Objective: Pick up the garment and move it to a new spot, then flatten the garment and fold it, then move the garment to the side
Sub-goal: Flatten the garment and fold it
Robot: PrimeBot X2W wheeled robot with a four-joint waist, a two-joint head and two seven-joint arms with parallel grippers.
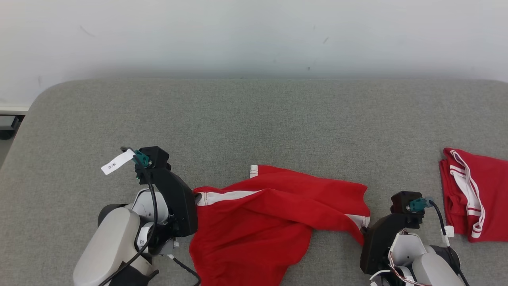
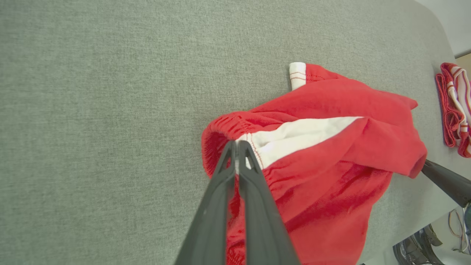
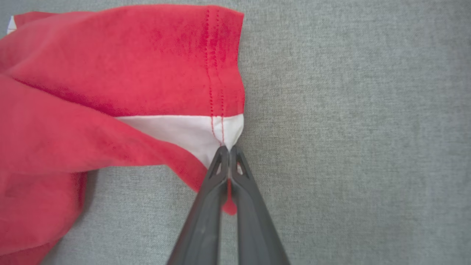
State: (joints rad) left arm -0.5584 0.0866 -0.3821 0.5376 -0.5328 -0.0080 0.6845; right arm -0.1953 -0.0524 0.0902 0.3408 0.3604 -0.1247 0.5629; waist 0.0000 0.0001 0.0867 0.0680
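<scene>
A red garment [image 1: 270,214], a pair of sports shorts with white side stripes, is lying crumpled on a grey fabric-covered bench [image 1: 254,119]. It is sitting near the bench's front edge, roughly midway along it, and its lower part is running past the bottom of the head view.

The left pincer [image 2: 236,144] is clenching the gathered waistband at the garment's left end, just beside a white stripe. The right pincer [image 3: 228,150] is clenching the hem corner at the garment's right end, where a white stripe is meeting the stitched hem. Each pincer's 2 fingers are pressing together with cloth pinched between them.

This looks like step 1, the pick-up. Both grips appear made, but the cloth is resting slack on the bench, so the lift seems not yet begun. The next move probably calls for raising both arms together and drawing them apart to take up the slack. They would then be carrying the garment to the bare area further back.

A 2nd red-and-white garment [image 1: 472,194] is lying folded at the bench's right edge, well apart and best avoided.
</scene>
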